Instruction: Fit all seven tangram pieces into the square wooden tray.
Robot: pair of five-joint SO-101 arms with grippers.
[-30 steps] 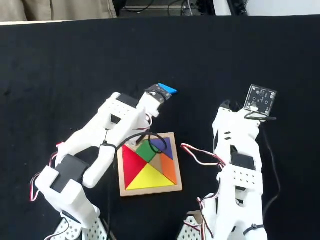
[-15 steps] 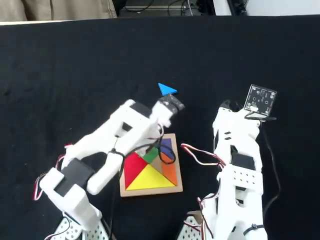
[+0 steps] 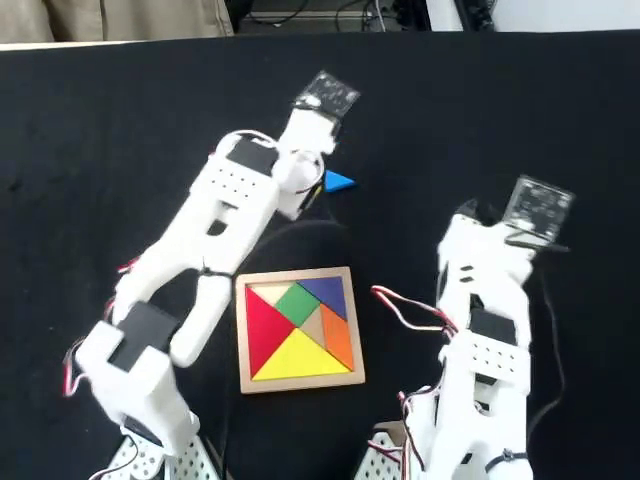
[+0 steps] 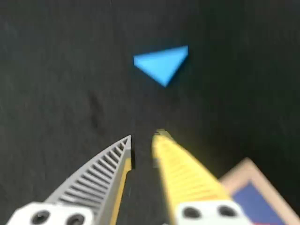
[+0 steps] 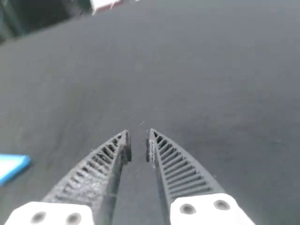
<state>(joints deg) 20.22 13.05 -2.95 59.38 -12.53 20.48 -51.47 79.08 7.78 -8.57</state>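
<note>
Black cloth covers the counter (image 3: 100,150), where five coloured pieces sit in the square wooden tray (image 3: 300,384) near the front edge, between the two arms. Another, a blue triangle (image 3: 340,181), lies flat on the cloth beyond the tray, toward the far edge. The left gripper (image 4: 142,140) hangs just short of it, jaws drawn to a narrow slit and holding nothing. The right gripper (image 5: 138,140), likewise narrow and empty, hangs over bare cloth at the counter's right side, well apart from the triangle.

The likely trouble is the pickup. With jaws this close together, a descent would probably shove the thin piece across the cloth rather than straddle it, and a flat piece gives little edge to pinch. The open slots appear to be the pale wedge at the tray's far left corner (image 3: 260,293) and the tan triangle at its middle. A triangle brought in at the wrong turn could ride up on its neighbours.

Room is generous, with open cloth on every side of the triangle. The left arm (image 3: 210,230) reaches out close beside the tray, so a low swing back could jog it.
</note>
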